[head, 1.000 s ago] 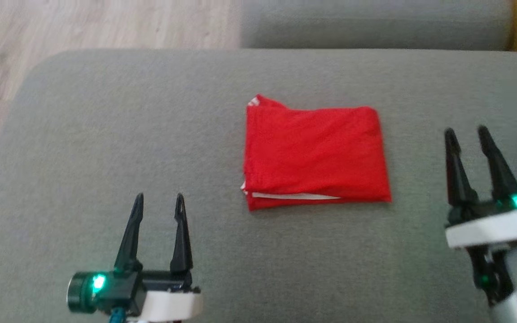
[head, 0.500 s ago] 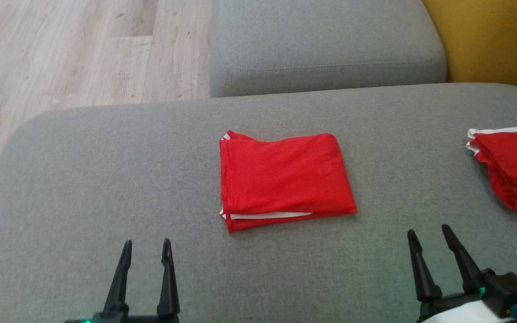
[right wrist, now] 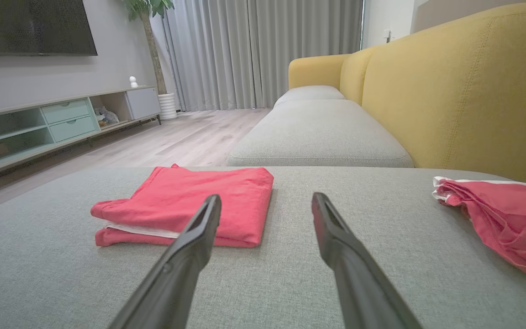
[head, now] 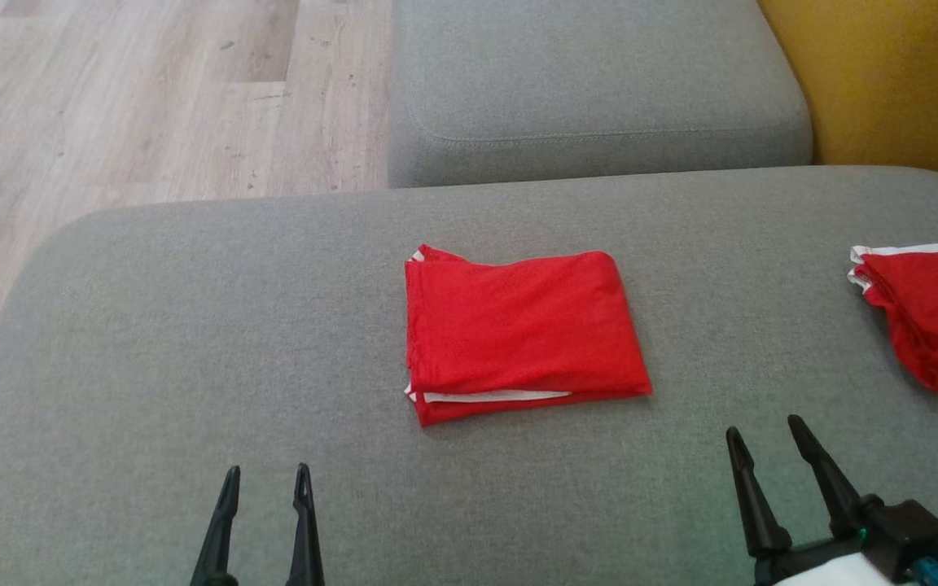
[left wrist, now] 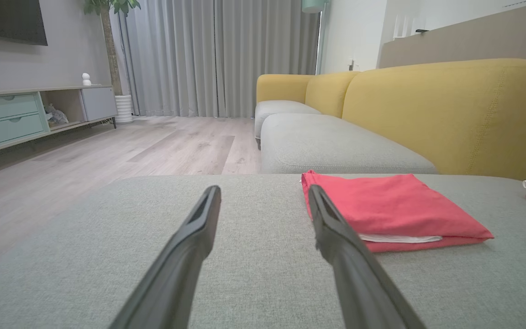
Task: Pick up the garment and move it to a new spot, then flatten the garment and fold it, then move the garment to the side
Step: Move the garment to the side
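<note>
A red garment with white trim lies folded into a neat rectangle in the middle of the grey cushion; it also appears in the left wrist view and the right wrist view. My left gripper is open near the lower left, well short of the garment and holding nothing. At the lower right my right gripper is open too, empty, just below and right of the garment.
A second red garment lies crumpled at the cushion's right edge. Beyond are another grey seat cushion, a yellow sofa back and wooden floor to the left.
The camera has tilted, so the picture shifted and more of the second garment came into view. Both grippers have drawn back toward me and sit lower in the picture. The folded garment has not moved.
</note>
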Controlling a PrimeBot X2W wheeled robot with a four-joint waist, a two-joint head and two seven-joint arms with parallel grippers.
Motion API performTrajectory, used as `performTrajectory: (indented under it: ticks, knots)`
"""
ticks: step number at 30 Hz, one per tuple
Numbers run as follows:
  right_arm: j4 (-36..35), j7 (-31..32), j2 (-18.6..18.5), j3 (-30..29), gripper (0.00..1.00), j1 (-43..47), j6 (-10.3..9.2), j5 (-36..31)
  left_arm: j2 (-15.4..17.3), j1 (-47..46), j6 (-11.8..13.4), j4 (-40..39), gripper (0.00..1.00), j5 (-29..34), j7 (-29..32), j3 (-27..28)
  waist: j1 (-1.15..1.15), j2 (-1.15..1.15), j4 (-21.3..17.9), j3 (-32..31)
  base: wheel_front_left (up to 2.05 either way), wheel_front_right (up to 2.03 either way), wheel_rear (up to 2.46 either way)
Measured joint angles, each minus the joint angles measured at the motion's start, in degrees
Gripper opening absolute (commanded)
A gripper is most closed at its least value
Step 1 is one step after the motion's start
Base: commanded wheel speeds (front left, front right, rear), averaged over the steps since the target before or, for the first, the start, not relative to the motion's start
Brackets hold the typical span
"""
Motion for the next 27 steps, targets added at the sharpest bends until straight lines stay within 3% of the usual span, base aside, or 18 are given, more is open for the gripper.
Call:
performTrajectory:
  ticks: [14,20,27]
  knots:
    - [2.4,0.0,0.0,-2.1,1.0,0.0,0.0,0.0,0.0,0.1,0.1,0.7,1.0,0.6,0.0,0.0,0.0,0.0,1.2,0.2,0.0,0.0,0.0]
    - [6.6,0.0,0.0,-2.7,1.0,-0.8,0.0,-0.5,0.0,0.1,1.1,0.5,1.0,0.4,0.0,0.0,0.0,0.0,1.6,1.2,0.0,0.0,0.0]
    - [15.6,0.0,-0.6,-1.9,1.0,-10.9,0.0,1.6,0.0,-0.3,2.1,0.2,1.0,-0.9,0.0,-1.1,0.01,0.0,2.5,3.9,0.0,0.0,0.0]
